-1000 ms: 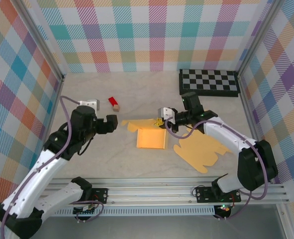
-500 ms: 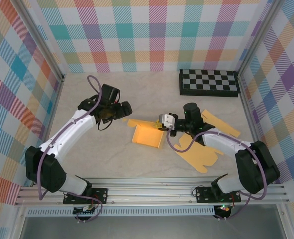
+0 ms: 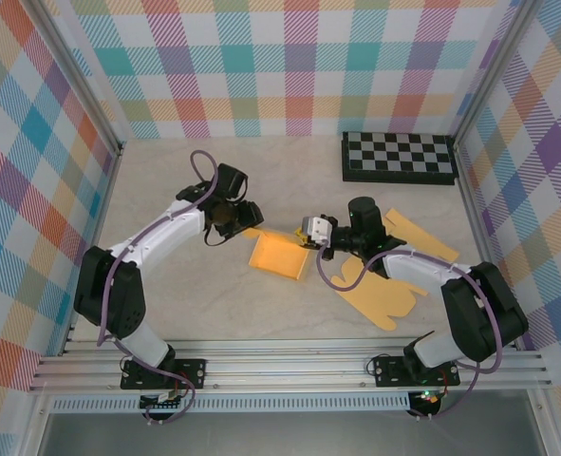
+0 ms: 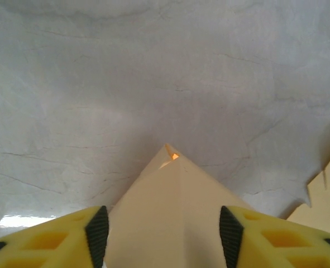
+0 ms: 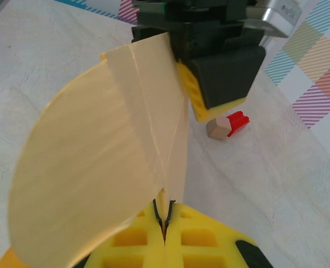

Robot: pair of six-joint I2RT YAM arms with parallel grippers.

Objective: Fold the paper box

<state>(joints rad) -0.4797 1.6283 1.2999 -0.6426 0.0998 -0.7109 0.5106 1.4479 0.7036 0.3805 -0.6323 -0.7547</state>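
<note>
Right gripper (image 5: 165, 220) pinches box (image 3: 278, 255) at 1 o'clock; left gripper (image 4: 162, 226) half-open astride 10 o'clock flap (image 4: 170, 190); centre your grip first

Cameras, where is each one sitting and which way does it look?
Top external: above and behind the arms, looking down at the table; both arms, left hand, right hand show.
Left wrist: on the left arm, looking past its yellow fingers at the paper box.
Right wrist: on the right arm, looking over its shut fingers toward the left hand and red block.
Shared: all see the paper box.
</note>
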